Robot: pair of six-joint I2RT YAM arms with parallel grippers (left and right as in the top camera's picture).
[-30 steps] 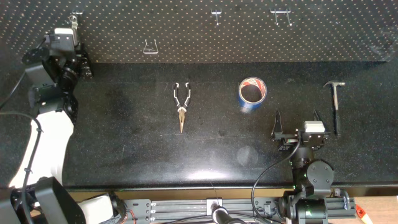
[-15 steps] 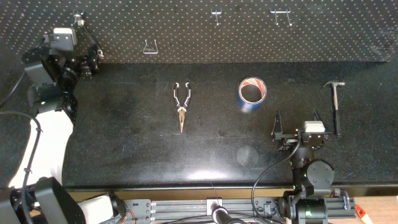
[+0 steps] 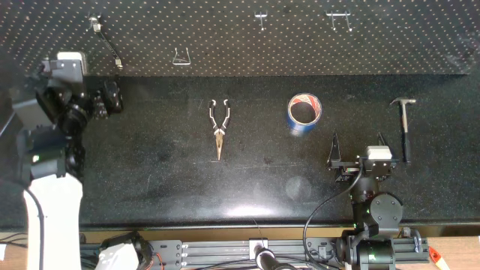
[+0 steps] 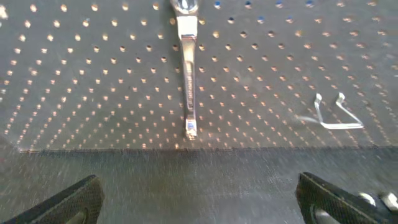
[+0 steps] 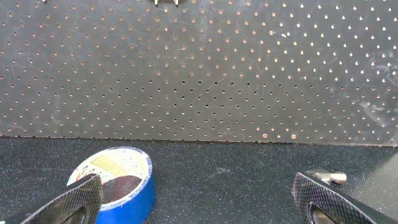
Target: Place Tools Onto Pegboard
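Left fingers (image 4: 71, 202) stand wide apart with nothing between them, facing the pegboard (image 4: 93, 74) from near its lower edge; the wrench (image 4: 188, 81) hangs there by its top end, shaft pointing straight down, tip just above the surface (image 4: 199, 174); I judge that tool placed. My care now is to draw this arm away squarely, so neither finger brushes the shaft and swings it off its peg; the wire hook (image 4: 333, 115) beside it is bare.

On the surface lie the pliers (image 3: 218, 127), handles toward the board and nose toward the arms, then the tape (image 3: 304, 111), then the hammer (image 3: 405, 124) well out on the right; the right fingers (image 5: 68, 202) are also spread and empty, well above the surface between tape and hammer.

I would take the pliers with the left arm: come down from above; close across both handles close to the pivot, so they cannot scissor; leave the handle ends free to slip over that hook.
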